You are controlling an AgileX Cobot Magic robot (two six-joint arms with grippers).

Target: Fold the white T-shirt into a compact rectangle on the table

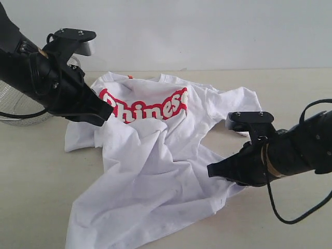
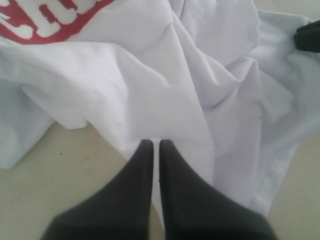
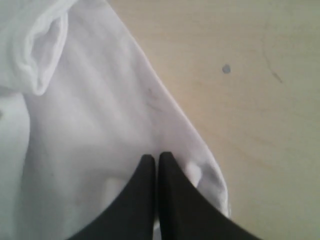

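Cloth of the crumpled white cotton T-shirt [image 1: 155,171] lies on the pale wooden table [image 1: 290,83], between the two pairs of jaws. The left jaws and right jaws are closed, but only the right jaws seem to pinch shirt at their tips. Pull gently to flatten it first. Red-edged white letters [image 1: 148,106] beside the left jaws read "Chines".

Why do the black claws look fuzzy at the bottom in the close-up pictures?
Left wrist view: the left claw sits very near the lens, so its base smears while the white T-shirt looks sharper. Right wrist view: the right claw blurs likewise. Exterior view: soft even light, no glare.
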